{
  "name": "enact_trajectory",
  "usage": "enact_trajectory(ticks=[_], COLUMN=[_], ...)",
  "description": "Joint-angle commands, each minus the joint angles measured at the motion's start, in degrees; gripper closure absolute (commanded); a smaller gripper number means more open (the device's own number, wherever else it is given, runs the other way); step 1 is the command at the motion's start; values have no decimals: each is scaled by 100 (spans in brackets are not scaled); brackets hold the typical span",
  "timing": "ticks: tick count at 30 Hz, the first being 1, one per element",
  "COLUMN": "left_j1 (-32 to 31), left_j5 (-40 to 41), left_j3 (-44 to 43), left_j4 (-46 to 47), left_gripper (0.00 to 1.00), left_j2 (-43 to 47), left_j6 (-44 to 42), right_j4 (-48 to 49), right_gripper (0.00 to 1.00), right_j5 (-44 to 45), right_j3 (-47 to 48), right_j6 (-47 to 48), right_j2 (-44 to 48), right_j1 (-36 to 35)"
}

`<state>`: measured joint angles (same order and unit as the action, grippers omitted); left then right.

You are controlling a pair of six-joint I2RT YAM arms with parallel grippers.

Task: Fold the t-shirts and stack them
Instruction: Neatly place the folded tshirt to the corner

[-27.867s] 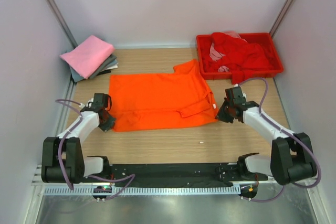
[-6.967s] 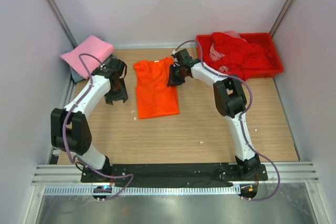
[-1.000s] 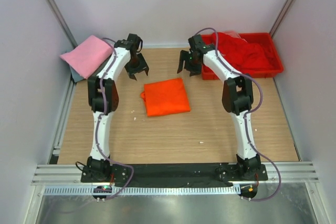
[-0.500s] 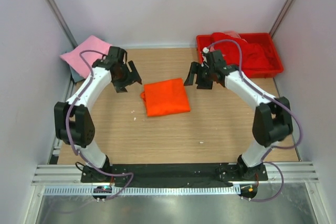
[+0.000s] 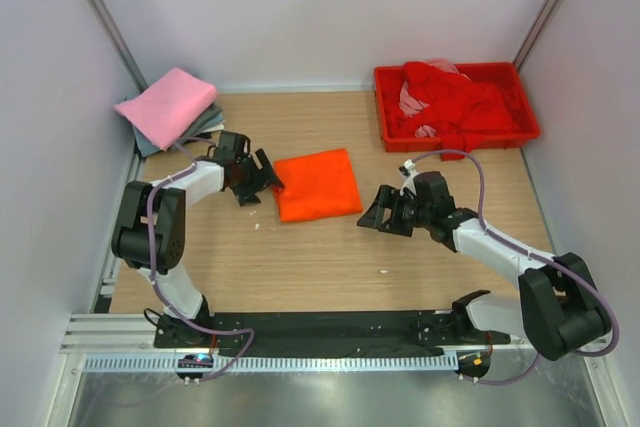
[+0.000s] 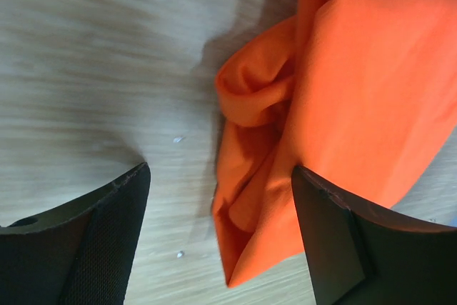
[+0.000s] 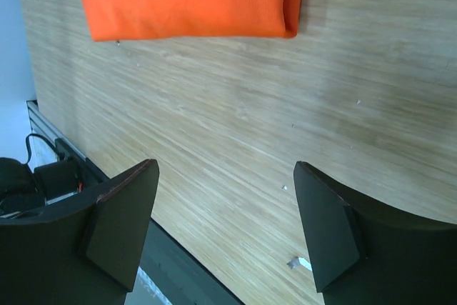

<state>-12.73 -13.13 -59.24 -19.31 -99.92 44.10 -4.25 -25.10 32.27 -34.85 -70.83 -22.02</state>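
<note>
Orange t-shirt (image 5: 317, 184) lies folded square, its left edge bunched.

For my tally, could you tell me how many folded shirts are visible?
At least 4: orange shirt mid-table, pink shirt topping the back-left stack, grey and light blue-white shirts beneath it; others may be hidden underneath.

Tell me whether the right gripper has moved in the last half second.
Yes. The right gripper has drawn back from the red tray, down the top view toward the near side, jaws open.
</note>
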Motion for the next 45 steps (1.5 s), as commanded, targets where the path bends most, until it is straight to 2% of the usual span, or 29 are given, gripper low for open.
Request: enact_trajectory(ticks=[1,9,13,17,20,21,24,27,35,45], left_j1=[-80,-195,-230,-317,-396,-432,-458,-441,-212,262], left_j5=[-94,346,319,425,355,363,372,398,425,267], left_j3=[114,335,177,1,-122,-192,-324,-630,-2073,-3487], left_j4=[1165,1404,1492,1509,1509,1509,1457,1081,-361,-1232], left_gripper=[20,24,37,46,56,68,87,97,100,100], left_j2=[-45,-343,-651,-888,-1047,-1065,-1021,-758,-458,-765], left_j6=[196,380,389,345,301,249,152,38,-314,-472], right_j4=[987,1488,1857,2279,2332,2341,2359,2368,2473,2499], right_gripper=[18,17,17,17,17,17,18,18,18,18], right_j5=[-249,-302,-294,-232,-153,-153,-170,-109,5,-30], right_j3=[-360,-915,-1196,-1399,-1355,-1338,-1320,-1381,-1610,-1628], right_j6=[-119,-109,-153,-189,-163,-145,-145,-136,-145,-119], right_j2=[341,561,316,26,-150,-203,-300,-152,201,175], right_j1=[-39,-48,-92,-118,-118,-118,-118,-118,-118,-118])
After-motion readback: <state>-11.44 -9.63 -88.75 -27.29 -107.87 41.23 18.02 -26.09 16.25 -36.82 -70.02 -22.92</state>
